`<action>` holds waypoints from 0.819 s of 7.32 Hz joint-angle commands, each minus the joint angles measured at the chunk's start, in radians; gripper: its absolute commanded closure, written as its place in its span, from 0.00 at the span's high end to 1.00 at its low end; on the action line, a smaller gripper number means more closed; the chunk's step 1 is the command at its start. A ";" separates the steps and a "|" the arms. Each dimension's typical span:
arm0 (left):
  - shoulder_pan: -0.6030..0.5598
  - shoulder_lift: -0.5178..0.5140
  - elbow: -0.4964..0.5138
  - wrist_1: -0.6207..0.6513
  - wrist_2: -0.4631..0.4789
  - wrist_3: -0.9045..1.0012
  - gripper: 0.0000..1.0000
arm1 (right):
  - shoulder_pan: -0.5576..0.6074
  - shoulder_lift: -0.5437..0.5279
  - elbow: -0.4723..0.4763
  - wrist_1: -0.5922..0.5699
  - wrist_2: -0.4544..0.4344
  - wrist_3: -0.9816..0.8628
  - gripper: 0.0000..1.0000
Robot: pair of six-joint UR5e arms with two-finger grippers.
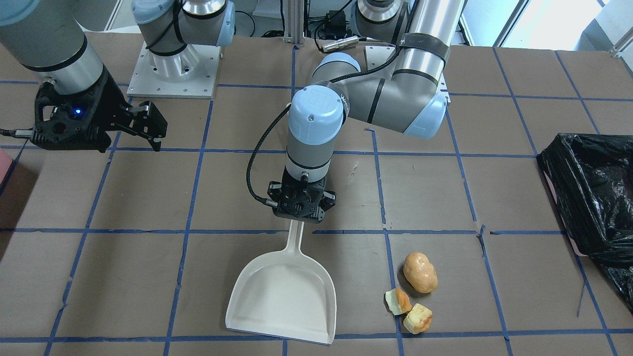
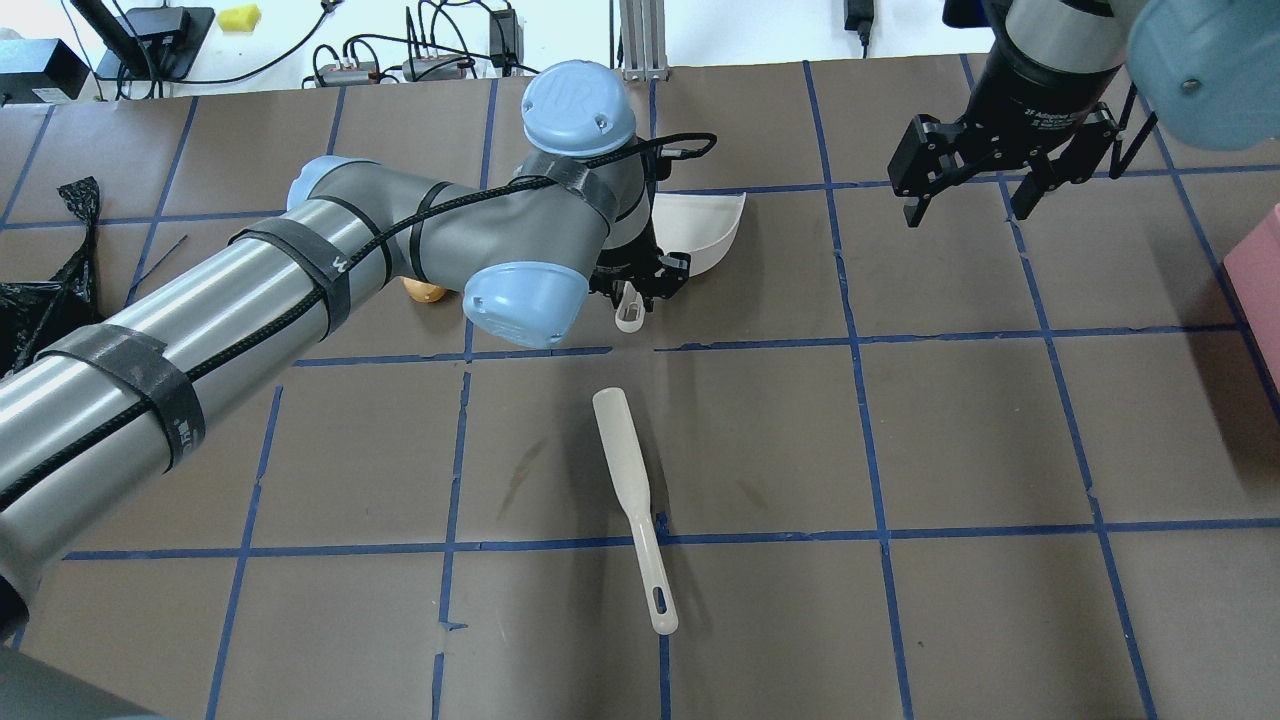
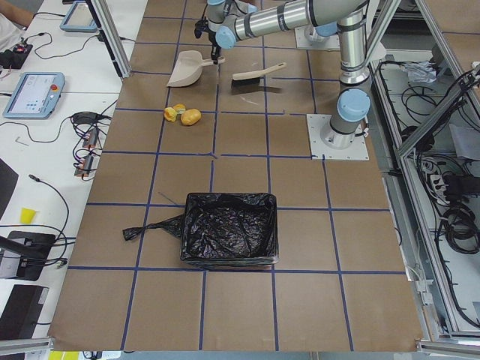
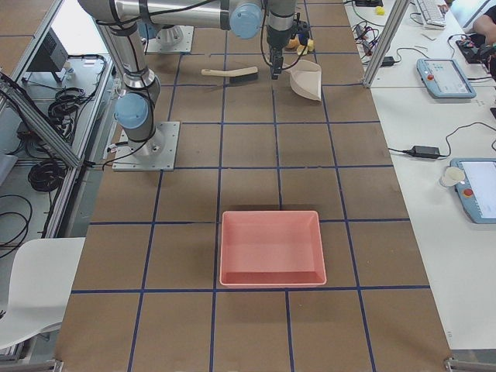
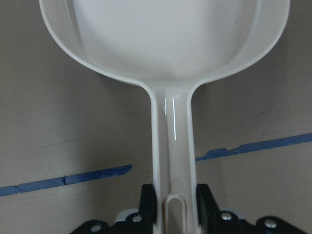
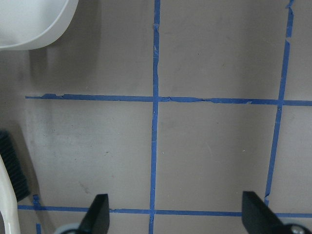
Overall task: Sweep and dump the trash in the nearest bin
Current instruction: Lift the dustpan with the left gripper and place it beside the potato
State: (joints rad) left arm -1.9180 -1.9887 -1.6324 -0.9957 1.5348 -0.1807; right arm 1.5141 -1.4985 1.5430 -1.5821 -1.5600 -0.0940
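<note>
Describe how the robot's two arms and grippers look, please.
The left arm and right arm are silver-grey tubes with rounded light-blue joint caps; one bears a UR logo. Black straps tie a braided black cable along the left arm. The left gripper and right gripper are black, two-fingered. A blue light glows at the right wrist.

brown table [image 1: 148, 277] gridded with blue tape [image 1: 148, 231].
</note>
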 commanded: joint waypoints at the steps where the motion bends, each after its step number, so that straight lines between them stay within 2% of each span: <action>1: 0.007 0.011 0.016 -0.001 0.002 0.041 0.07 | 0.000 -0.002 0.002 0.007 -0.003 0.002 1.00; 6: 0.057 0.068 0.022 -0.043 0.001 0.135 0.07 | 0.000 -0.002 0.002 -0.004 0.003 -0.003 1.00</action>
State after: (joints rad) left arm -1.8662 -1.9253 -1.6118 -1.0339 1.5353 -0.0551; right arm 1.5145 -1.4985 1.5432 -1.5860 -1.5568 -0.0949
